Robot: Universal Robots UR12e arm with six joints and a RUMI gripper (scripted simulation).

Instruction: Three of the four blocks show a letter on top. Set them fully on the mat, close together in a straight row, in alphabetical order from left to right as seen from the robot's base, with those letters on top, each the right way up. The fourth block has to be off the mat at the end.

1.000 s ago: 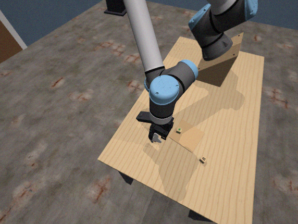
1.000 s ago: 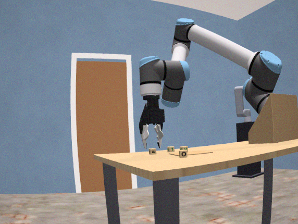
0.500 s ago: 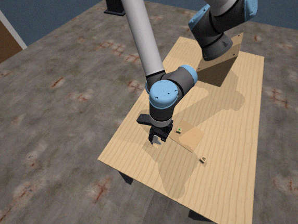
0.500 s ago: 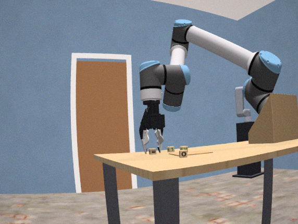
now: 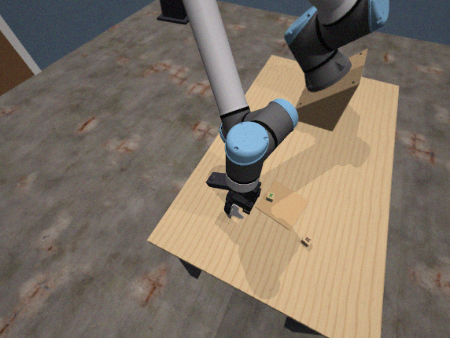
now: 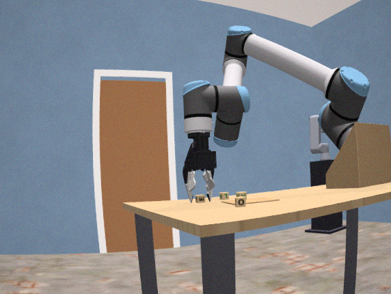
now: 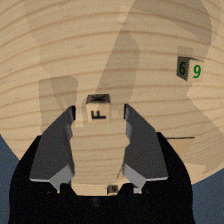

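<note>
Gripper low near the bench's door-side long edge, its fingers apart astride the F-topped block, which lies off the mat; X-topped block on the mat, R-topped block off it, towards the bench's end edge opposite the arm's base.

From my end, the tabletop shows pale tan wood with darker grain lines. I see a green X on one tan block, and green 6 and 9 on another block. The mat looks plain orange-tan, perhaps, under the shadow.
</note>
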